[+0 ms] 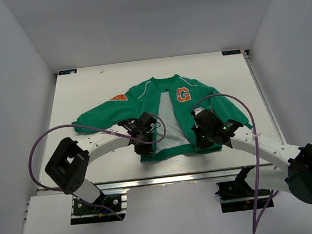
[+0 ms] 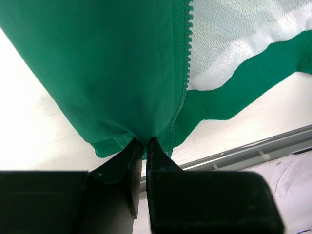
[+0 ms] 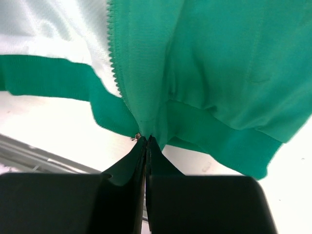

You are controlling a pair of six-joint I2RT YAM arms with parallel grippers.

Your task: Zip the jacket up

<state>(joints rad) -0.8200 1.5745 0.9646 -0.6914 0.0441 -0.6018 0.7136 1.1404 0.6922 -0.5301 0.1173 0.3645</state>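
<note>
The green jacket (image 1: 143, 104) lies face up on the white table, front open, pale lining (image 1: 169, 121) showing, orange "G" (image 1: 183, 95) on one chest, orange patch (image 1: 119, 98) on a sleeve. My left gripper (image 1: 143, 146) is shut on the hem of the left front panel (image 2: 122, 87), beside its zipper teeth (image 2: 186, 53). My right gripper (image 1: 202, 142) is shut on the bottom of the right front panel (image 3: 204, 63), at the foot of its zipper teeth (image 3: 113, 58); a small metal zipper piece (image 3: 136, 137) shows beside the fingertips. Both hems are lifted slightly off the table.
The table's near edge with a metal rail (image 1: 168, 178) runs just below the hem; it shows in the left wrist view (image 2: 253, 151). White walls enclose the table on three sides. Purple cables (image 1: 47, 141) loop from both arms.
</note>
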